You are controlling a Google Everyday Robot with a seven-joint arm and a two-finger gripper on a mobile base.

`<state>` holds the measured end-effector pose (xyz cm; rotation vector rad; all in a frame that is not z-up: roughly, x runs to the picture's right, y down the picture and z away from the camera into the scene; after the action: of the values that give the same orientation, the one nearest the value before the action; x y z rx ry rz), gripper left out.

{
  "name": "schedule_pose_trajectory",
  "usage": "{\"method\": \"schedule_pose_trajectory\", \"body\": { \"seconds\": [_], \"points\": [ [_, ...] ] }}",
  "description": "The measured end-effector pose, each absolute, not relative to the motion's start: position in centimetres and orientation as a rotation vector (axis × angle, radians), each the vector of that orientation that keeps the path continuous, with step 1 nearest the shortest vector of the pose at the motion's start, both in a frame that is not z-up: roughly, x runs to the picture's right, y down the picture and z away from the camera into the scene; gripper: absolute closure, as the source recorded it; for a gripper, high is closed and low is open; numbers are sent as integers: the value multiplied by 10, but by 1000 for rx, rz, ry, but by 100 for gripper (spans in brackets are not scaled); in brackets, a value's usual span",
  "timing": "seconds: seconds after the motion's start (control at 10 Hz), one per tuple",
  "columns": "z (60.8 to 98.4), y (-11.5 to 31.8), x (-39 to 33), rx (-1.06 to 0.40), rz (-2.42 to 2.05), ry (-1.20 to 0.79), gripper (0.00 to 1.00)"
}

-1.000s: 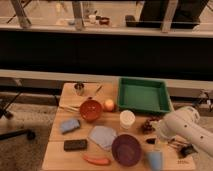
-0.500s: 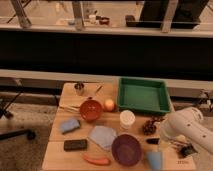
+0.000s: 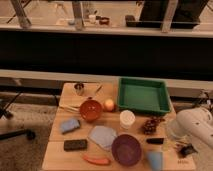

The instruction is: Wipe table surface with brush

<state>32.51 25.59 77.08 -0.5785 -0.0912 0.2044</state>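
The white arm has drawn back toward the right edge, uncovering the dark grapes. The tool hangs low by the front right corner of the tabletop, released and holding nothing. The brush lies flat just left of it, between the grapes and the blue cup. The purple bowl sits further left, with the green tray behind.
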Motion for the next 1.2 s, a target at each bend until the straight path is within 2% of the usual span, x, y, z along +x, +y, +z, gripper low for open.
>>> {"method": "schedule_pose_trajectory", "body": {
  "seconds": [0.7, 0.9, 1.2],
  "points": [
    [774, 269, 306, -617, 203, -89, 20],
    [776, 272, 303, -624, 198, -88, 33],
    [778, 276, 303, -630, 195, -85, 65]
  ]
}}
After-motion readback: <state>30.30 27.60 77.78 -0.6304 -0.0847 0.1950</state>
